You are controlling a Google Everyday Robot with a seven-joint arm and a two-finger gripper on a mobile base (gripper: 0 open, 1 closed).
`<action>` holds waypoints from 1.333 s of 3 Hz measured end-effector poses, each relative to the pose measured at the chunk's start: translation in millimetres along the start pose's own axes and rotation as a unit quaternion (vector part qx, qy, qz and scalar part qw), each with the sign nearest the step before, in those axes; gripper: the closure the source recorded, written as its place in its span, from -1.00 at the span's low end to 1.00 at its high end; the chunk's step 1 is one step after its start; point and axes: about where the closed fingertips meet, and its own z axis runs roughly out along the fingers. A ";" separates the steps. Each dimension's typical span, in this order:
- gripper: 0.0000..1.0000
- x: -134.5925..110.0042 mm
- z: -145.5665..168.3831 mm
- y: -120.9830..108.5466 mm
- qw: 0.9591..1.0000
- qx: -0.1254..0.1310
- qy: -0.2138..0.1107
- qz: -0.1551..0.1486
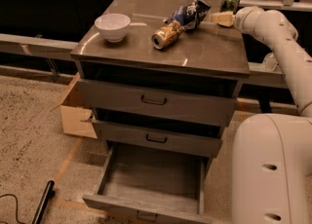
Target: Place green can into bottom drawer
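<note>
The green can (230, 1) stands upright at the far right corner of the grey cabinet top (204, 52). My gripper (220, 18) reaches in from the right, low over the top, just in front of the can and close to it. The bottom drawer (151, 179) is pulled out wide and its grey inside shows nothing in it. The arm (282, 47) curves down the right side of the view.
A white bowl (112, 26) stands at the top's left. A gold-brown can (165, 35) lies on its side mid-top, with a blue-white snack bag (191, 13) behind it. The two upper drawers (155, 100) stand slightly ajar. A cardboard box (77, 113) is at the cabinet's left.
</note>
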 end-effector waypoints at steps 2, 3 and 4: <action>-1.00 -4.9 30.2 -3.0 0.999 0.032 -0.020 0.014; -0.63 -11.6 39.6 2.9 0.999 0.032 -0.032 0.015; -0.16 -16.3 41.3 4.2 0.999 0.030 -0.037 0.013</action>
